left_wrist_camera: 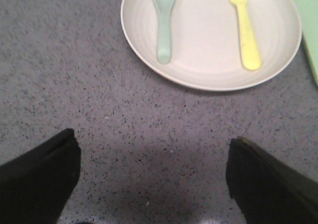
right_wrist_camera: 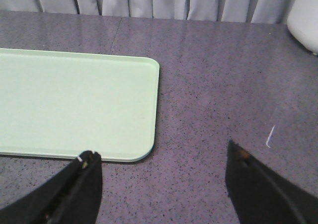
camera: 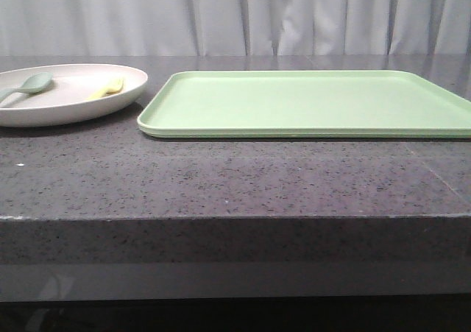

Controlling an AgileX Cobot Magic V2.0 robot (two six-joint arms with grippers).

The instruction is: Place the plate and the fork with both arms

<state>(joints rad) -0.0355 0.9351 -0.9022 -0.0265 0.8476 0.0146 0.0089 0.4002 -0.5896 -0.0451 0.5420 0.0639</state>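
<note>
The pale pinkish-cream plate (camera: 70, 110) rests on the dark speckled table at the far left, beside the tray. The small yellow fork (camera: 107, 88) lies inside it, tines away from the table's front edge. In the left wrist view the plate (left_wrist_camera: 208, 77) and the fork (left_wrist_camera: 245, 30) lie ahead of my left gripper (left_wrist_camera: 154, 149), which is open over bare table with nothing between its fingers. My right gripper (right_wrist_camera: 161, 157) is open too, hovering over the table just off the tray's corner. Neither gripper shows in the front view.
A grey-green spoon (camera: 28, 85) lies in the plate beside the fork, also visible as the spoon (left_wrist_camera: 164, 20) in the left wrist view. A flat light-green tray (camera: 309, 104) fills the table's middle and right; its corner (right_wrist_camera: 144, 110) is near my right gripper. A white object (right_wrist_camera: 305, 15) stands far off.
</note>
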